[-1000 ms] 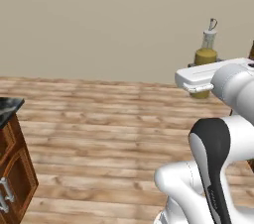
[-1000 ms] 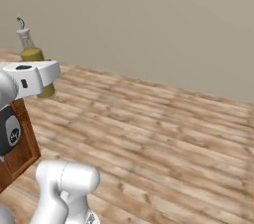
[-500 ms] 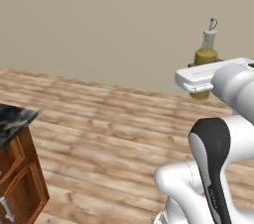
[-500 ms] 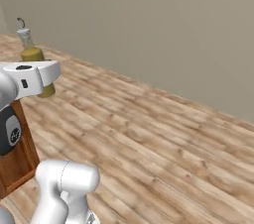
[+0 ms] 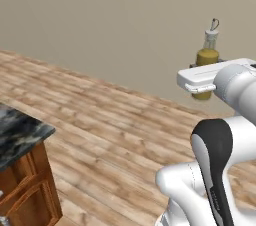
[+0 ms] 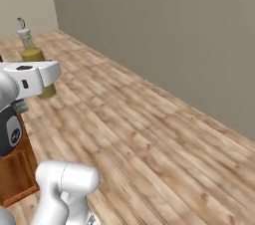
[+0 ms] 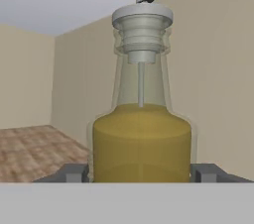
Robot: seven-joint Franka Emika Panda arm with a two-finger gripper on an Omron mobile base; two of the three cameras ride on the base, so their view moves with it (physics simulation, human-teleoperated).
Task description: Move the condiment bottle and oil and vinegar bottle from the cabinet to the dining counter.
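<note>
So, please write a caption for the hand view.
Gripper shut on the upright oil and vinegar bottle, beige walls behind.

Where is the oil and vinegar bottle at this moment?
The oil and vinegar bottle stands upright between the gripper fingers, clamped at its body and carried in the air above the wooden floor.

The arm (image 5: 215, 170) is glossy white, built of rounded tubular links with bulging elbows. Black covers sit at the joints, 1 a long dark oval. The wrist ends in a flat white hand block. A dark joint disc carries a small pale mark, possibly a logo. 2 grey finger tips (image 7: 74, 172) are squared.
</note>
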